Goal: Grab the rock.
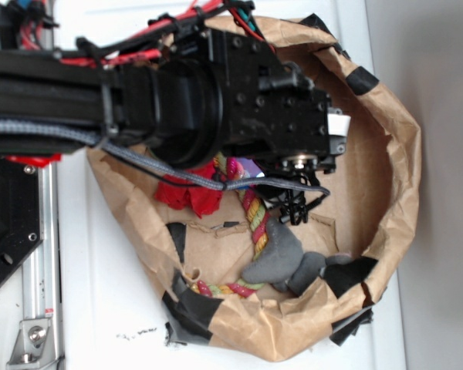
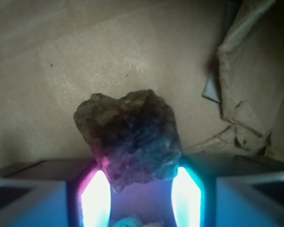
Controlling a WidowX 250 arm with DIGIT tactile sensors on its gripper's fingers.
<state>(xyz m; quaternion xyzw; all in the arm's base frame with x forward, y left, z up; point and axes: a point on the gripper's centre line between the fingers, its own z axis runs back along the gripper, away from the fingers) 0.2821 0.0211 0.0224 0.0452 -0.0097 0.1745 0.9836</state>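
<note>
The exterior view looks almost straight down, from fairly close, on the brown paper bowl [image 1: 393, 154], with the arm entering from the left. The wrist view sits just behind the end effector [image 2: 142, 189], very near, facing the paper floor. Both probably share that floor.

Dark-brown rock [image 2: 130, 137], tan-flecked; tool [image 2: 141, 196] glowing pink and cyan.
</note>
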